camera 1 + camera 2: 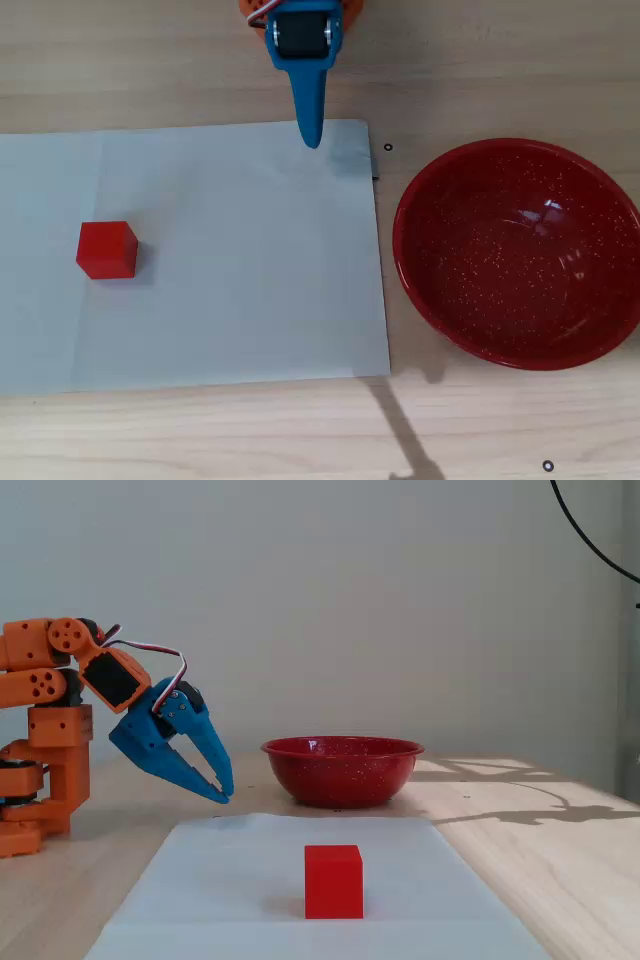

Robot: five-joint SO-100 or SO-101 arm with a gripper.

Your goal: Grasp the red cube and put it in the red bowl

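overhead view: cube (106, 249) on sheet (240, 270), bowl (518, 252) right of sheet.

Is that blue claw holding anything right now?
No. The gripper holds nothing; it hangs above the table, far from the red cube, which sits alone on the white sheet.

Orange arm (50, 730) is folded back on itself. Blue claw (224, 792) angles downward, jaws pretty much together, holding nothing.

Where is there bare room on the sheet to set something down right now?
In the overhead view, the white sheet is bare between the red cube and its right edge beside the red bowl, and along its lower strip. It is tighter at the top edge, where the hand hangs. The bowl's inside is empty too.
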